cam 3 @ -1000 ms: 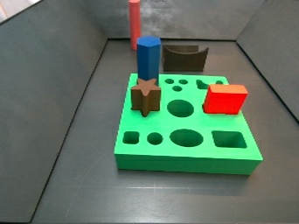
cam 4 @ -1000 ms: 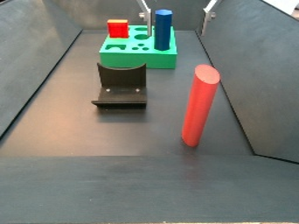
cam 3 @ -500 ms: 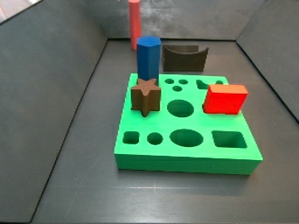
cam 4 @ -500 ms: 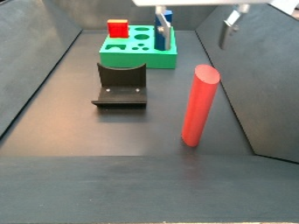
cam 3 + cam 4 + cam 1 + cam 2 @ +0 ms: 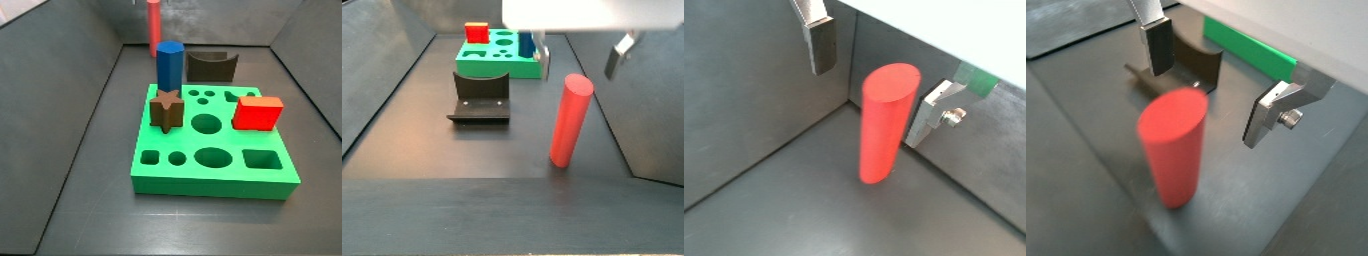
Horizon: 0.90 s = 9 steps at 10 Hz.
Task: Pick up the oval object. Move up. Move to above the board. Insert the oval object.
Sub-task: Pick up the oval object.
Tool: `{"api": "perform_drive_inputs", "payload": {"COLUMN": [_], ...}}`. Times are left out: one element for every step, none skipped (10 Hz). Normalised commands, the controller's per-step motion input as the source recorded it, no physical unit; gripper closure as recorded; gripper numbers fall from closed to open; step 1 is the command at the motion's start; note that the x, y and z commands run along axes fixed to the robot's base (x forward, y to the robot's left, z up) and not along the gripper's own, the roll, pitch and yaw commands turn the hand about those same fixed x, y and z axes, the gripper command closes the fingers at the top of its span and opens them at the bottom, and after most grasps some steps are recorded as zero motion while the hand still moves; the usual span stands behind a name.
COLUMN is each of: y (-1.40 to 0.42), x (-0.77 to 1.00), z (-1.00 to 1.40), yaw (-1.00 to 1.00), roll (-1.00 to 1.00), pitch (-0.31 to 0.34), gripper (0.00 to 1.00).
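- The tool (image 5: 875, 70) hangs above the oval object (image 5: 886, 122), its two silver fingers (image 5: 819, 40) spread wide, one on each side of the peg's top, gripping nothing.
- In both wrist views the fingers stand clear of the peg; neither plate touches it, and the peg (image 5: 1173, 142) stands upright on the dark floor between them.
- In a side view the oval object (image 5: 569, 120) stands alone at the near right of the enclosure, just beside the right wall, with one finger (image 5: 620, 55) showing up and to its right under the pale tool body.
- The board (image 5: 500, 66) lies well apart from the peg, at the far end of the floor; the fixture (image 5: 481, 97) sits between them, left of the peg.
- In a side view the board (image 5: 214, 145) carries a blue hexagonal prism (image 5: 168, 66), a red cube (image 5: 258, 112) and a brown star-shaped piece (image 5: 166, 110); several holes are open.
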Motion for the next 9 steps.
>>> {"api": "perform_drive_inputs", "payload": {"y": [0.42,0.24,0.21,0.0,0.0,0.0,0.0,0.0,0.0], "x": [0.0,0.0,0.0,-0.02,0.0,0.0,0.0,0.0,0.0], "z": [-0.43,-0.62,-0.66,0.0,0.0,0.0,0.0,0.0,0.0], "yaw": [0.34,0.38,0.34,0.0,0.0,0.0,0.0,0.0,0.0], "roll": [-0.22,-0.18,-0.15,0.0,0.0,0.0,0.0,0.0,0.0], "pitch": [-0.164,-0.174,-0.184,-0.02,0.0,0.0,0.0,0.0,0.0], "gripper": [0.0,0.0,0.0,0.0,0.0,1.0,1.0,1.0,1.0]}}
